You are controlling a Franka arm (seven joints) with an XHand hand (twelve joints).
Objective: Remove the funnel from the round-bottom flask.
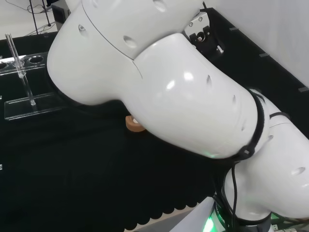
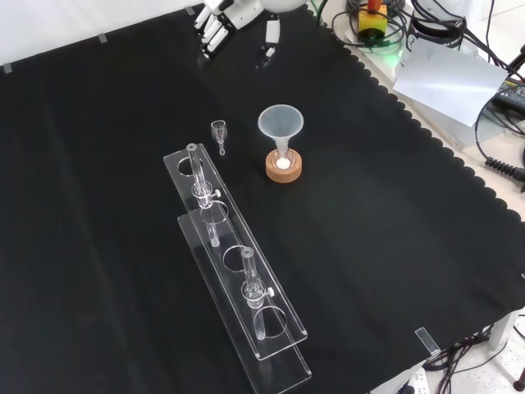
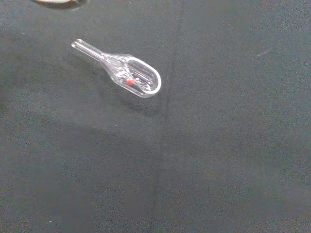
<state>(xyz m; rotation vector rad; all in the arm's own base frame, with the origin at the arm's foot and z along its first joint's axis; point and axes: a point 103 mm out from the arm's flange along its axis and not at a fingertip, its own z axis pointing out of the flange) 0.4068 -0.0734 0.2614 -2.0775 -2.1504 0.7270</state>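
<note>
Funnel [image 2: 281, 125] upright on cork stand [image 2: 284, 168], front view | hand [image 2: 220, 23] fingers straight, well apart | wrist: glass scoop [image 3: 129, 77]

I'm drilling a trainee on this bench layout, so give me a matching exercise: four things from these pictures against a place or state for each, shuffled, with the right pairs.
Things:
1. funnel
2. cork ring
3. small glass scoop
4. hand

Places or states:
A. lying on its side on the bare cloth
B. at the front view's top edge, fingers straight, holding nothing
C. upright, stem down in the flask's neck
D. flat on the cloth under the flask

Pairs: 1-C, 2-D, 3-A, 4-B
</note>
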